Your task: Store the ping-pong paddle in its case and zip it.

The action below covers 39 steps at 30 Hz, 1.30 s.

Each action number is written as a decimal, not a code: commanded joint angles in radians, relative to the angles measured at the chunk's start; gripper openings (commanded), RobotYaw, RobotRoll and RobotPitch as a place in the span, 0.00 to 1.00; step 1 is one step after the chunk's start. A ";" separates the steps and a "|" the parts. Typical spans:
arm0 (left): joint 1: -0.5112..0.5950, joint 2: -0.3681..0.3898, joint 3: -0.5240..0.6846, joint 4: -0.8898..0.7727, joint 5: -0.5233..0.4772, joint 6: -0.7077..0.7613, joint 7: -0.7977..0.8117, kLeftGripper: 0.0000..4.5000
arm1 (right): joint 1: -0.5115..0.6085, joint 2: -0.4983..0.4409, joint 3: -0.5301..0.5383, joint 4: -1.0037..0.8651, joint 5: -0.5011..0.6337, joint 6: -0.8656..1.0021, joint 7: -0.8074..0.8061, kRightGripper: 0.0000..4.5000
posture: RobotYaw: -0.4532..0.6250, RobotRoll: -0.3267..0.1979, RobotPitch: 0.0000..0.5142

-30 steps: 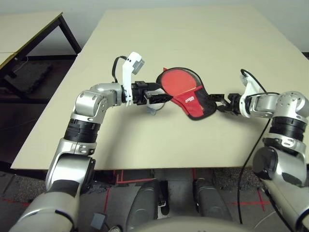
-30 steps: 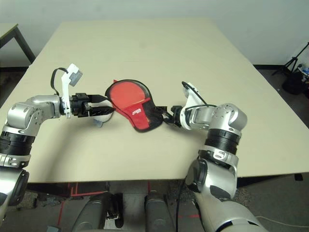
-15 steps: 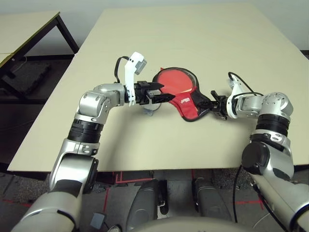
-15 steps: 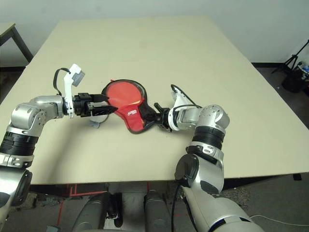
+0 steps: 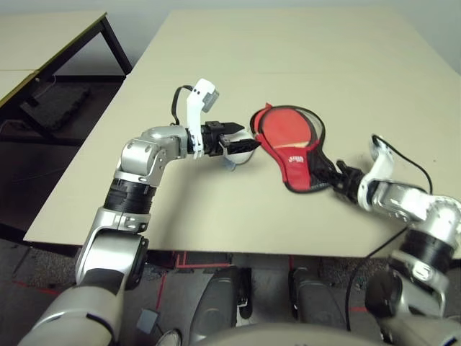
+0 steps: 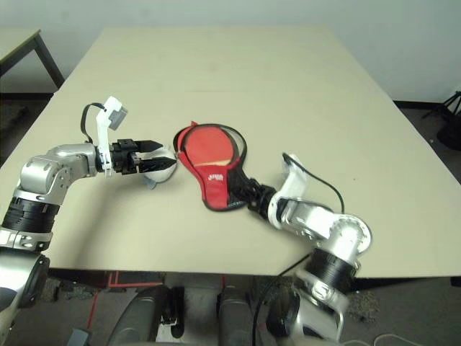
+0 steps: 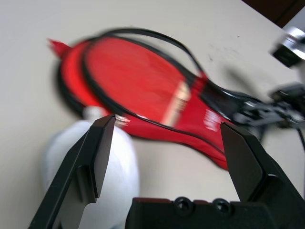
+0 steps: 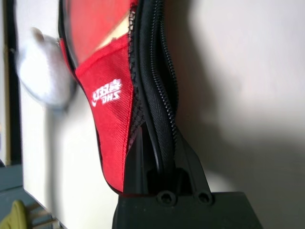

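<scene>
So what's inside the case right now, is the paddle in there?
Through the clear panel of the case a round red face shows, likely the paddle blade. The handle end is covered by red fabric, where the right hand pinches the black edge, so the handle cannot be seen.

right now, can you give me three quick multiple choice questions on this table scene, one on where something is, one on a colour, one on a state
1. Where is the white fluffy ball?
A. on the table below the left tool
B. inside the case
C. at the far table edge

2. What colour is the fabric of the case?
A. blue
B. red
C. green

3. What state is the right tool in?
A. wide open above the table
B. shut on the case's black edge
C. shut on the ball

Answers:
1 A, the left wrist view shows the ball on the table below the open fingers.
2 B, red cloth with a white logo shows in the right wrist view.
3 B, its fingers pinch the black zip edge at the case's narrow end.
</scene>
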 commanded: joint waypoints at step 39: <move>-0.110 0.099 -0.087 0.284 0.225 -0.261 -0.141 1.00 | -0.623 -0.557 0.817 0.143 -0.958 -0.301 1.186 0.99 | 0.35 0.62 0.21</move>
